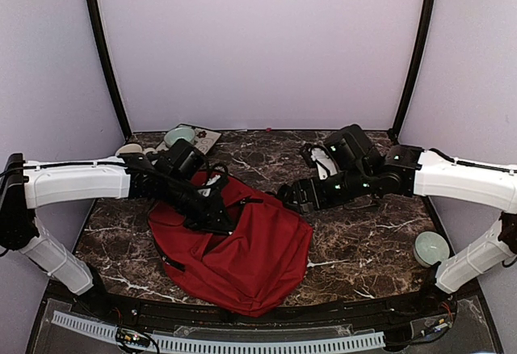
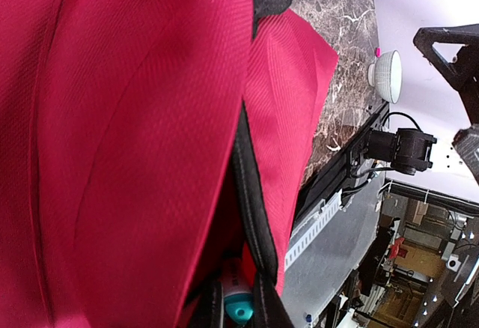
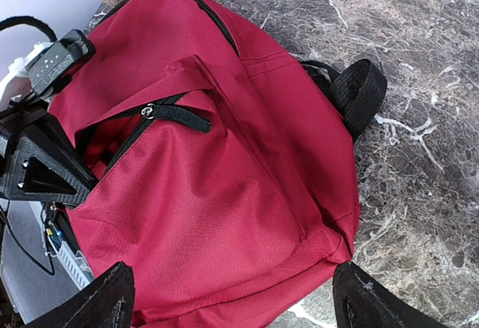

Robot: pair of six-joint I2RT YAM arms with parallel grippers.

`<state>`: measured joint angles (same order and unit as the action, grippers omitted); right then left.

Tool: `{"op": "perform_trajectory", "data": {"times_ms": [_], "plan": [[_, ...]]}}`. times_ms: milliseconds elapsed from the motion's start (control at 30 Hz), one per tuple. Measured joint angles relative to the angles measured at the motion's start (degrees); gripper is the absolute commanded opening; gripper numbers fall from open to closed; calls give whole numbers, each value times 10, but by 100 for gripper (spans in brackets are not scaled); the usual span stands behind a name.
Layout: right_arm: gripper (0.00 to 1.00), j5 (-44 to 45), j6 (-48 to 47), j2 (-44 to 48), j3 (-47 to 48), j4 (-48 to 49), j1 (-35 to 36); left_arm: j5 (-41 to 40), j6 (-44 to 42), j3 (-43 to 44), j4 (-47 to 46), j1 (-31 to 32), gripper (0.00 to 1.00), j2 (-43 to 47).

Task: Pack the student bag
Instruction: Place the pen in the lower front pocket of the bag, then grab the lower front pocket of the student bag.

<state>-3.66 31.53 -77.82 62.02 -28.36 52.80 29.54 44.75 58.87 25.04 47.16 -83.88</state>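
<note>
Red student bag flat on marble table, lower centre of top view, front pocket unzipped. Pale bowl at right edge. Left gripper at pocket mouth, jaws nearly closed, holding a small teal object. Right gripper beside bag's upper right edge, jaws wide apart, nothing held. Second bowl far upper left.

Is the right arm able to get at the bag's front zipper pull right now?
Probably yes. The right tool hangs open over the student bag, and the zipper pull lies exposed on top. The left tool sits close beside the pocket opening, so room is tight.
</note>
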Motion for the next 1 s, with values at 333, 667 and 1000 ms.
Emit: {"op": "perform_trajectory", "data": {"times_ms": [333, 667, 1000], "plan": [[92, 14, -13, -2, 0, -11, 0, 10, -26, 28, 7, 0, 24, -35], [90, 14, -80, 11, 0, 16, 0, 5, -64, 71, 65, 0, 63, -35], [91, -76, -227, -21, 17, 85, 0, -30, -89, 158, 150, 1, 63, -13]]}}
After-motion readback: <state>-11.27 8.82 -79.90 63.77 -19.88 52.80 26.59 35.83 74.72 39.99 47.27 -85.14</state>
